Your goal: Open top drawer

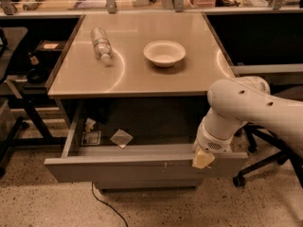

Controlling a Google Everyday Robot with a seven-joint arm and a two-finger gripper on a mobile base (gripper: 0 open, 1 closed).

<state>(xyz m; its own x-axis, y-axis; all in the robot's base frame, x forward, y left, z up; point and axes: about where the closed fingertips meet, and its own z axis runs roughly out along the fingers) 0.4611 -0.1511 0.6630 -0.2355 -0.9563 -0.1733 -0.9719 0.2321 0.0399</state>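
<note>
Inspecting left flank: I noted a dark chair frame standing on the floor there, which narrowed the room on that side.
Bottle: it lay on its side on the tabletop, well back from the front edge and clear of the work.
Paper scraps: they lay loose on the dark drawer floor, exposed to view.
Top drawer: it stood pulled well out beneath the tabletop, its front proud of the lower drawer; I judged the task nearly done.
Bowl: it sat upright, apart from the bottle.
Gripper: it sat at the top edge of the drawer front, right of centre, placed, in my judgement, to draw it outward. It was shut, but I could not tell whether it held the edge.
Arm: it reached in from the right.
Wheeled chair base: it stood just behind the arm and limited room for backing.
</note>
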